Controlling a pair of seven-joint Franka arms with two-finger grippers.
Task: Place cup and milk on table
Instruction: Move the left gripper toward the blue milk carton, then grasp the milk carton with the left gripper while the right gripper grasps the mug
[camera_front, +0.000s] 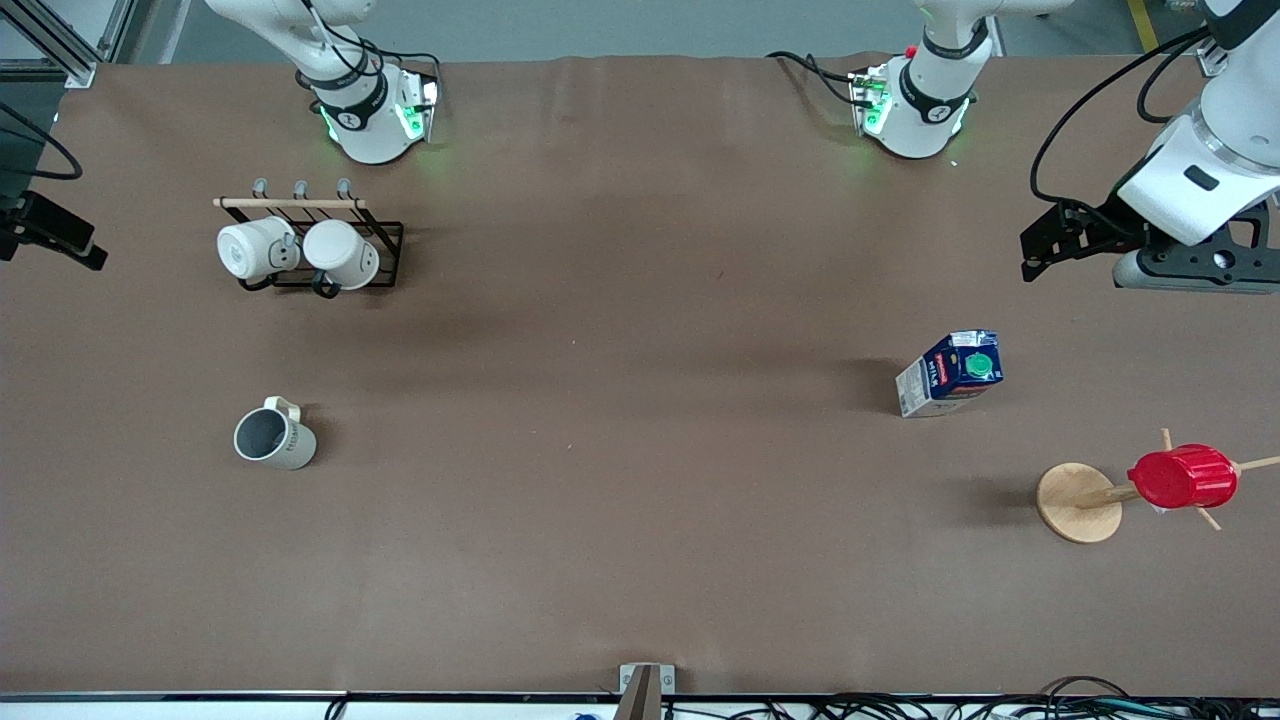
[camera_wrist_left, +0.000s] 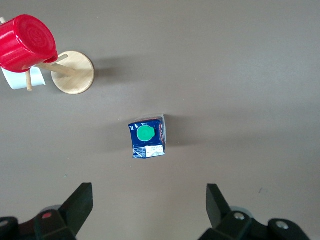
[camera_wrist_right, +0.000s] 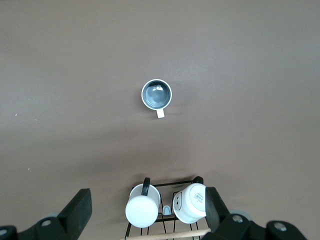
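The cup (camera_front: 273, 438) is cream-white with a grey inside and stands upright on the brown table (camera_front: 620, 450) toward the right arm's end; it also shows in the right wrist view (camera_wrist_right: 156, 94). The milk (camera_front: 950, 374), a dark blue carton with a green cap, stands upright toward the left arm's end and shows in the left wrist view (camera_wrist_left: 147, 137). My left gripper (camera_front: 1045, 245) (camera_wrist_left: 150, 192) is open and empty, high over the table beside the milk. My right gripper (camera_wrist_right: 147, 197) is open and empty, high over the mug rack, apart from the cup.
A black wire rack (camera_front: 385, 255) holds two brighter white mugs (camera_front: 300, 252), farther from the front camera than the cup. A wooden peg stand (camera_front: 1078, 502) carries a red ribbed cup (camera_front: 1183, 477), nearer to the camera than the milk. A small bracket (camera_front: 645, 688) sits at the table's front edge.
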